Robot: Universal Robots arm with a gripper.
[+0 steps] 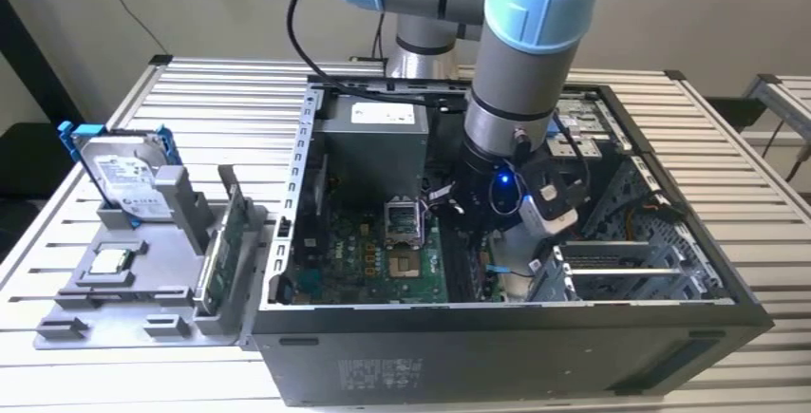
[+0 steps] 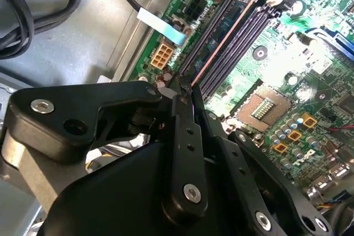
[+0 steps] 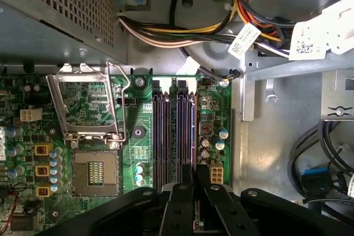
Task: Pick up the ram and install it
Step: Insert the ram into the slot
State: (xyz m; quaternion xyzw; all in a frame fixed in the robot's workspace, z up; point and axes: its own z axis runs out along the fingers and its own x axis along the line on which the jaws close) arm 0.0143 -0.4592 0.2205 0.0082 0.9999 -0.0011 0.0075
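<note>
The ram (image 2: 221, 40) is a thin dark stick with a coppery edge. It lies along one of the memory slots (image 3: 166, 136) on the green motherboard (image 1: 367, 261) inside the open computer case. My gripper (image 2: 185, 88) is shut on the near end of the ram, its black fingers pinched on the stick just above the slot. In the first wrist view the gripper (image 3: 192, 176) sits over the row of slots, and the ram (image 3: 193, 131) appears edge-on. In the exterior view the gripper (image 1: 507, 275) is deep in the case, with the arm coming down from above.
A CPU socket (image 3: 91, 136) with its raised metal frame lies beside the slots. Bundled cables (image 3: 193, 26) and the power supply (image 1: 374, 142) crowd the case's far end. Outside, on the exterior view's left, a grey tray (image 1: 76, 323) holds a hard drive in a blue bracket (image 1: 121, 180) and a green board on edge (image 1: 222, 252).
</note>
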